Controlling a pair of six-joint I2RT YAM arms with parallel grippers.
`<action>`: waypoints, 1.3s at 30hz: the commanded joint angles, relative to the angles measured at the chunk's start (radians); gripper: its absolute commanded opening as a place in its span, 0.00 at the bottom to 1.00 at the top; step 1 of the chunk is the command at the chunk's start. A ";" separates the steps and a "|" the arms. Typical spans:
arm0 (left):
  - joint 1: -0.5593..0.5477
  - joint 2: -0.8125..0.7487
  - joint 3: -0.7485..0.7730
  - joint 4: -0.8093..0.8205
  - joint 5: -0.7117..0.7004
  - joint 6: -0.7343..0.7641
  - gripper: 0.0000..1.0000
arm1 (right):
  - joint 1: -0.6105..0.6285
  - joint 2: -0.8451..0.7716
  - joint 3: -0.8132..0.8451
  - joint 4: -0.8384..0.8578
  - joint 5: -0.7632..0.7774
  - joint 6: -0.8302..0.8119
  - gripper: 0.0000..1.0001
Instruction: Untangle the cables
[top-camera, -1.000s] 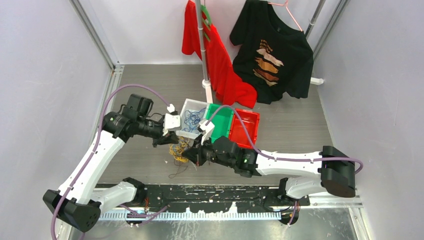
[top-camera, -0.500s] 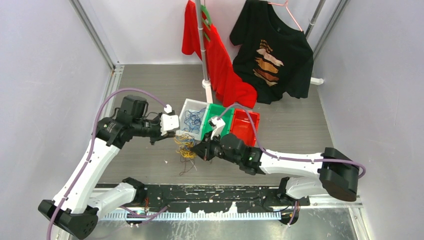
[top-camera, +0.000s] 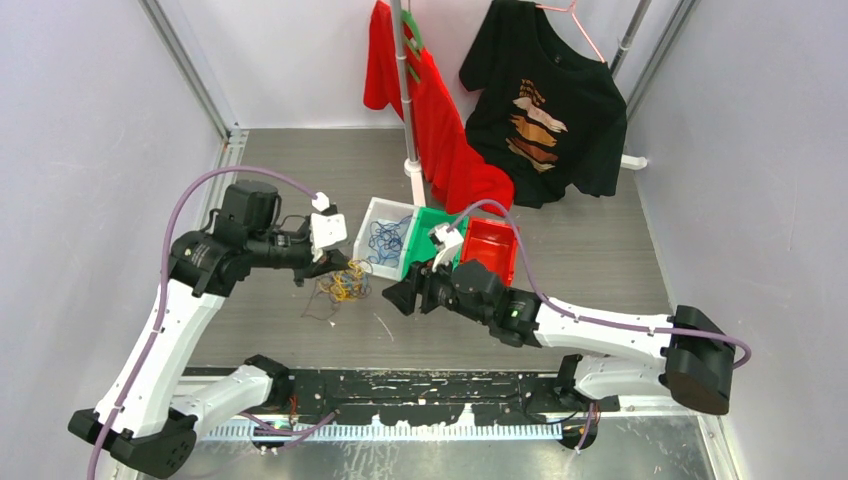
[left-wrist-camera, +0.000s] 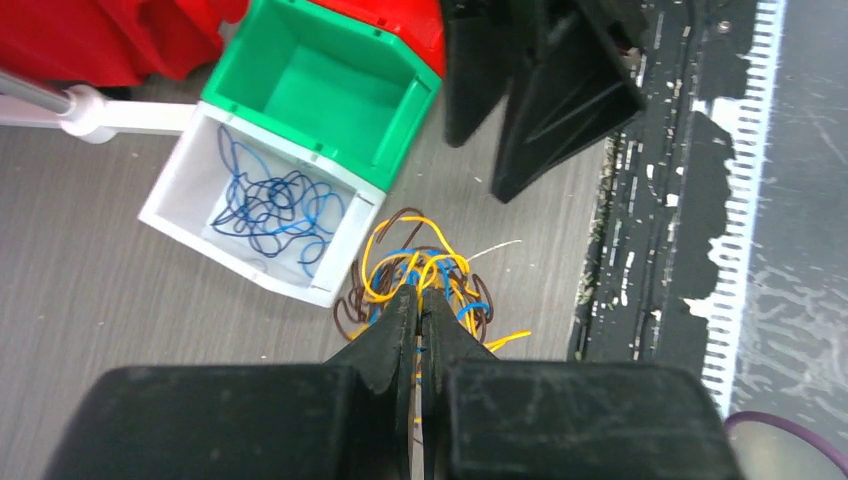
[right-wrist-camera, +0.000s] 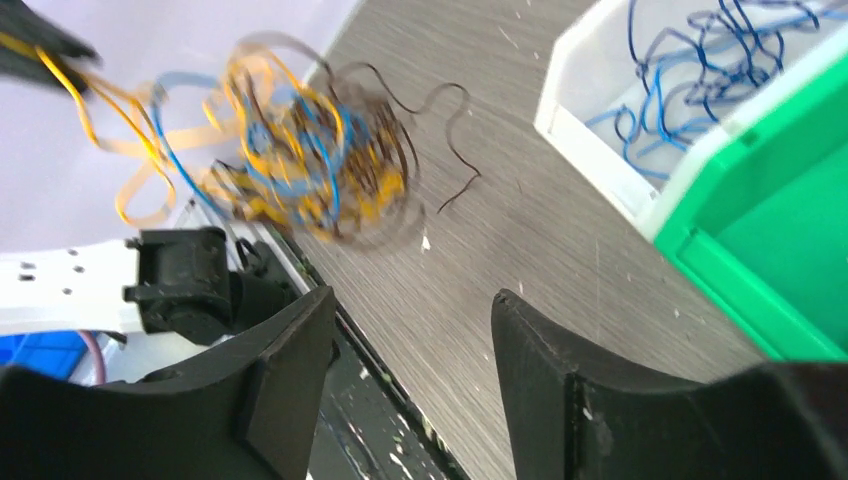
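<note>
The right gripper (right-wrist-camera: 412, 300) stood spread, empty. At its 9 o'clock in the top view, the left gripper (left-wrist-camera: 420, 295) pinched the yellow, blue and brown cable tangle (top-camera: 343, 287). Beyond, at the tangle's 1 o'clock, blue cables (top-camera: 385, 238) lay in the white bin (top-camera: 375, 207).

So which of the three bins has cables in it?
The white bin, at the row's end: blue cables lie inside. The green bin and red bin show none.
</note>
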 joint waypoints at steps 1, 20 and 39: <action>0.001 -0.011 0.028 -0.070 0.078 -0.007 0.00 | -0.008 0.039 0.123 0.089 -0.036 -0.026 0.65; 0.001 -0.032 0.074 -0.092 0.106 -0.016 0.00 | -0.008 0.217 0.199 0.267 -0.115 0.013 0.39; 0.000 -0.100 0.206 0.118 -0.339 0.047 0.00 | -0.008 0.017 -0.059 0.094 0.238 0.065 0.01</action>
